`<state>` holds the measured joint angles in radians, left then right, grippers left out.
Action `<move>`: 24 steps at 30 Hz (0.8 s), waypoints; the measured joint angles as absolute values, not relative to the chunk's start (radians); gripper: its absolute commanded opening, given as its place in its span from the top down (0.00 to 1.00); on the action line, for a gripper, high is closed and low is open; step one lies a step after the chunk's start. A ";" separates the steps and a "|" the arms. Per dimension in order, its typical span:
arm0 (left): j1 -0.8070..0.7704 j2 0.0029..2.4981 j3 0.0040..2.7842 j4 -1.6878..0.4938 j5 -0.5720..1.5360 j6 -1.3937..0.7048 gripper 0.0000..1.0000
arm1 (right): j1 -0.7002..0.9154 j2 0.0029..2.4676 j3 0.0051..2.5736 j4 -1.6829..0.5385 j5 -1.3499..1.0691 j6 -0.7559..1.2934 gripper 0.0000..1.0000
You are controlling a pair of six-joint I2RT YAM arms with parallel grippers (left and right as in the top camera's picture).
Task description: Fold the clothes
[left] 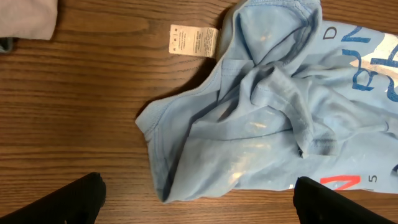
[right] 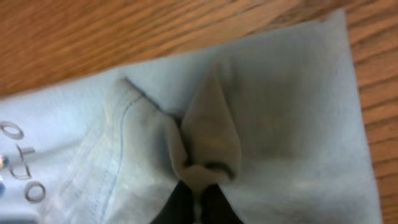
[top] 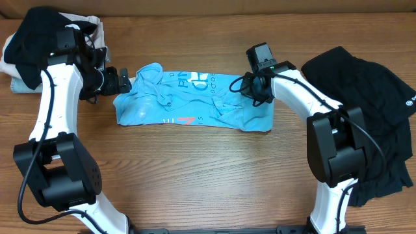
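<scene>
Red "7" (top: 186,121) on blue shirt (top: 146,109)

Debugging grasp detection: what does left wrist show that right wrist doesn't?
Left wrist only: the white care label, a pale cloth at the corner, and the left end effector open over the crumpled end of the shirt. Right wrist only: the right end effector shut on a pinched fold. Both: the light blue shirt on the wooden table.

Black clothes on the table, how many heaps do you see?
2: left black heap atop pale cloth, top-left; right black heap, far right. Layers may hide more.
</scene>
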<state>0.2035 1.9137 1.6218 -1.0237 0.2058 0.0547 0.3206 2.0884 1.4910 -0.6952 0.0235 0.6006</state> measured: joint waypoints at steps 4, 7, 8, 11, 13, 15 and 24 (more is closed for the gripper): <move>0.204 1.914 1.622 -1.023 0.205 0.055 0.00 | 0.321 2.088 1.491 -0.685 0.017 0.591 0.96; 0.204 1.914 1.622 -1.023 0.205 0.055 0.00 | 0.324 2.089 1.505 -0.710 0.000 0.575 0.96; 0.204 1.914 1.622 -1.023 0.205 0.055 0.00 | 0.326 2.091 1.521 -0.725 -0.005 0.571 0.96; 0.204 1.914 1.622 -1.023 0.205 0.055 0.00 | 0.348 2.096 1.587 -0.748 -0.020 0.561 0.96; 0.204 1.914 1.622 -1.023 0.205 0.055 0.00 | 0.376 2.096 1.630 -0.752 -0.024 0.557 0.96; 0.204 1.914 1.622 -1.023 0.205 0.055 0.00 | 0.412 2.096 1.663 -0.743 -0.028 0.557 0.96; 0.204 1.914 1.622 -1.023 0.205 0.055 0.00 | 0.527 2.096 1.674 -0.696 -0.061 0.575 0.28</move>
<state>0.2035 1.9137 1.6218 -1.0233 0.2054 0.0551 0.5270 2.0960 1.6745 -0.6956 -0.0612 0.5751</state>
